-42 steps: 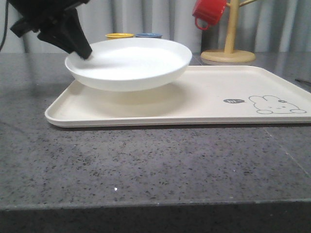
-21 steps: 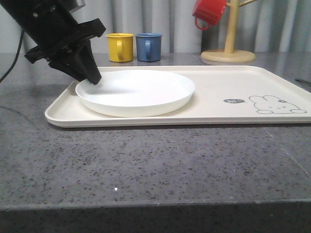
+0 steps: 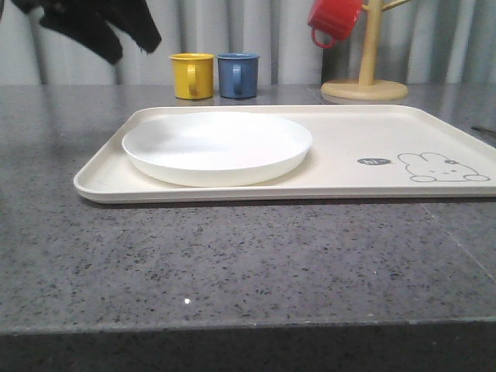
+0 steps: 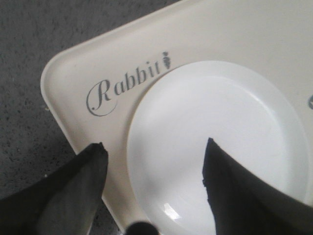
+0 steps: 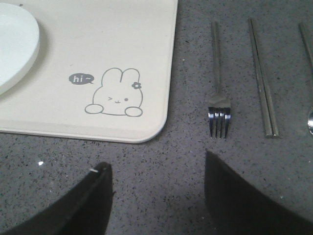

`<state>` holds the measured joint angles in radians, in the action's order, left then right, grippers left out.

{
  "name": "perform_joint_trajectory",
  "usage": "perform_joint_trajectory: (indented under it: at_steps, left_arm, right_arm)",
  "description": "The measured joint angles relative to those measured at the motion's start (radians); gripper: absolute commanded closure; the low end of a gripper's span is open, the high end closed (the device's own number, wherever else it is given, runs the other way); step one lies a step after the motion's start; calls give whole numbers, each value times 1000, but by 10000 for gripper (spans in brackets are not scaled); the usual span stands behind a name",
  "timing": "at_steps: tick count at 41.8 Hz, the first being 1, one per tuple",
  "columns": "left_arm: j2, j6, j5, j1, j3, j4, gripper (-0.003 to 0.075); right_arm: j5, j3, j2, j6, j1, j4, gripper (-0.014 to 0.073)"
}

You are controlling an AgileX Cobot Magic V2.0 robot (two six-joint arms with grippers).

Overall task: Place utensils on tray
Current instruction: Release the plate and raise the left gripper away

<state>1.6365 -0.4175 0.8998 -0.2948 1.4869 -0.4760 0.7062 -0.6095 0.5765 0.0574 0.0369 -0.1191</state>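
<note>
With jaws wide and empty, the left gripper [image 4: 152, 161] hangs over the plate [image 3: 217, 147] on the tray [image 3: 349, 182], while the fork [image 5: 218, 78] lies on the bench [image 3: 248, 256] beside the tray, before the right gripper [image 5: 156, 196], jaws likewise wide.

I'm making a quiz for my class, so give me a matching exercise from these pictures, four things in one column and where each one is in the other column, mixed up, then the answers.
Things:
1. white plate
2. fork
3. red mug
4. yellow mug

Places:
A. hanging on the wooden mug tree
B. lying on the stone counter, beside the tray
C. standing behind the tray, next to the blue mug
D. resting on the tray, near the "Rabbit" lettering

Pairs: 1-D, 2-B, 3-A, 4-C
</note>
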Motion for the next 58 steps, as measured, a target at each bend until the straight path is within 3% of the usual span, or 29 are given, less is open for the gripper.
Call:
perform_joint_trajectory:
  at_steps: [11, 18, 23, 43, 58]
  left_arm:
    - [-223, 29, 20, -207, -28, 197, 293]
    - [-362, 196, -26, -340, -140, 419, 293]
    - [-482, 270, -82, -390, -250, 495, 293]
    - [-944, 303, -177, -407, -608, 463, 293]
    - [-994, 303, -226, -407, -642, 459, 293]
  right_arm:
    - [0, 0, 0, 0, 0, 0, 145]
    - [0, 0, 0, 0, 0, 0, 145]
    - [0, 0, 0, 0, 0, 0, 145]
    - [0, 0, 0, 0, 0, 0, 145]
    - [1, 0, 0, 0, 0, 0, 145]
